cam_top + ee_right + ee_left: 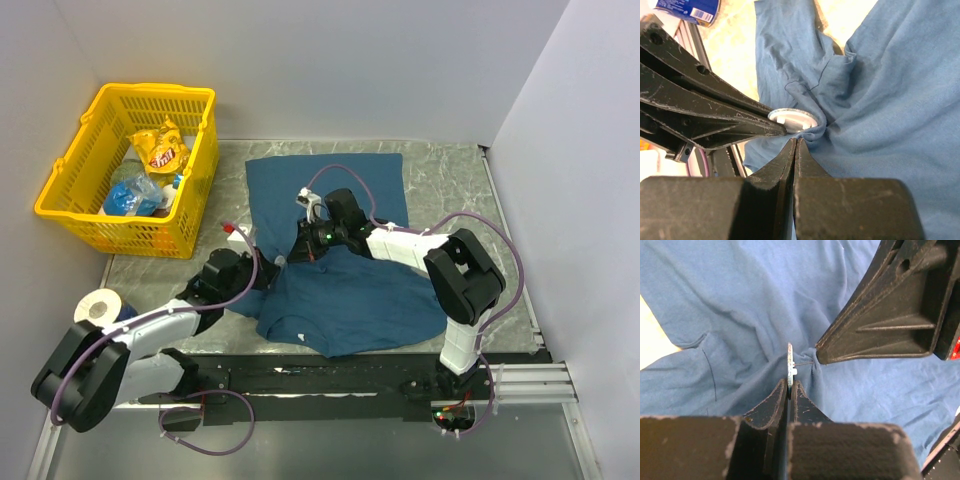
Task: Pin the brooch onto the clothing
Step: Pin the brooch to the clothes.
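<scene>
The clothing, a dark teal T-shirt (350, 290), lies spread and rumpled on the table. My left gripper (274, 266) is shut on the brooch (789, 364), a small silver disc held edge-on over the shirt (740, 300). Its thin pin points right, at the tip of the right gripper's fingers (880, 325). My right gripper (309, 250) is shut on a pinched fold of the shirt (880, 100). In the right wrist view the brooch (795, 119) sits just beyond my right gripper (797, 141), against the bunched fabric, with the left gripper's fingers (715, 120) holding it.
A yellow basket (70, 185) with snack bags stands at the back left. A white roll (98, 306) lies by the left arm. A blue packet (690, 10) lies off the shirt. Walls close in the left, back and right.
</scene>
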Available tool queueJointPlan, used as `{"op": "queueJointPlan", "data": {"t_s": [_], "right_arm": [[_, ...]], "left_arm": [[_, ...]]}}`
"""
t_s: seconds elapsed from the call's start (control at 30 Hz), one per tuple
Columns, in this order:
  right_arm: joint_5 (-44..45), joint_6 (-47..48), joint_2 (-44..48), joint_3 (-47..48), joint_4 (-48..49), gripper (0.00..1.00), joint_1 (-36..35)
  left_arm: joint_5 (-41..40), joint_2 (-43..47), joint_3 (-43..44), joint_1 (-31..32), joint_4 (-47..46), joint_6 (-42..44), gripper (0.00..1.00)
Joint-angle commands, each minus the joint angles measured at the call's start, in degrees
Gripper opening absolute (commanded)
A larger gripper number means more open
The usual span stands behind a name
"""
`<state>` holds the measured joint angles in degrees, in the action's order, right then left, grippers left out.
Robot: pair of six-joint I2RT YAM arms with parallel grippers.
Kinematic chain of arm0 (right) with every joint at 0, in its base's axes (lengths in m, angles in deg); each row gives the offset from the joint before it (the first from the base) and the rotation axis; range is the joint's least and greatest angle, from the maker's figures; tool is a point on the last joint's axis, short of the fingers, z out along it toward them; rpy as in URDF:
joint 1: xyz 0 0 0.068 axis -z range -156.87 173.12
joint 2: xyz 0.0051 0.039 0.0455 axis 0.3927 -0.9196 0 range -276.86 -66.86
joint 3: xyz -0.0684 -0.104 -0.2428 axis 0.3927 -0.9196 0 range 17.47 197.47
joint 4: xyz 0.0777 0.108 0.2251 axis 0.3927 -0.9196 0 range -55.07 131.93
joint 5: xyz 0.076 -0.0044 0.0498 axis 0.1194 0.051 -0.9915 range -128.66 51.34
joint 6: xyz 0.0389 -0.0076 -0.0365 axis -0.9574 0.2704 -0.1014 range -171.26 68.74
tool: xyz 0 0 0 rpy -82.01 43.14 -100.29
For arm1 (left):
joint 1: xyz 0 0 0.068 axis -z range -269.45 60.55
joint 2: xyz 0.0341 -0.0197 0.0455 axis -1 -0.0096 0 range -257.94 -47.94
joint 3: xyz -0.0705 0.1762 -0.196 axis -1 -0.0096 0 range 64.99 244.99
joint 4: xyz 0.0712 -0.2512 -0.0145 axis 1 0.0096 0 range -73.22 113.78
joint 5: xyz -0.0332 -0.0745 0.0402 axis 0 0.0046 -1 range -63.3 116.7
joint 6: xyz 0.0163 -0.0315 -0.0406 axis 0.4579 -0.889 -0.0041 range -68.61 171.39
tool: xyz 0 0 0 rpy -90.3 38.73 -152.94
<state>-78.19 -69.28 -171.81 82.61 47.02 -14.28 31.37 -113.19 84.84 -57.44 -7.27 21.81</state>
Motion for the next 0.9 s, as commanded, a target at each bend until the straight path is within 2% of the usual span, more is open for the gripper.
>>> {"op": "queueJointPlan", "data": {"t_s": [0.0, 0.2, 0.43, 0.87], "right_arm": [[0.06, -0.17, 0.79, -1.07, 3.71, 0.0, 0.41], [-0.37, -0.26, 0.97, -1.86, 4.15, 0.0, 0.41], [-0.46, 0.09, 2.2, -3.88, 5.11, 0.0, 0.41], [-1.16, -0.87, 1.85, -4.5, 6.08, 0.0, 0.41]], "left_arm": [[5.26, 2.5, -0.61, -0.1, -9.42, -3.02, 0.01], [6.58, 4.25, -2.01, -1.16, -12.42, -5.13, 0.01], [5.53, 8.21, -2.89, -2.39, -11.8, -5.84, 0.01], [9.66, 7.25, -2.9, -3.09, -13.65, -6.8, 0.01]]}}
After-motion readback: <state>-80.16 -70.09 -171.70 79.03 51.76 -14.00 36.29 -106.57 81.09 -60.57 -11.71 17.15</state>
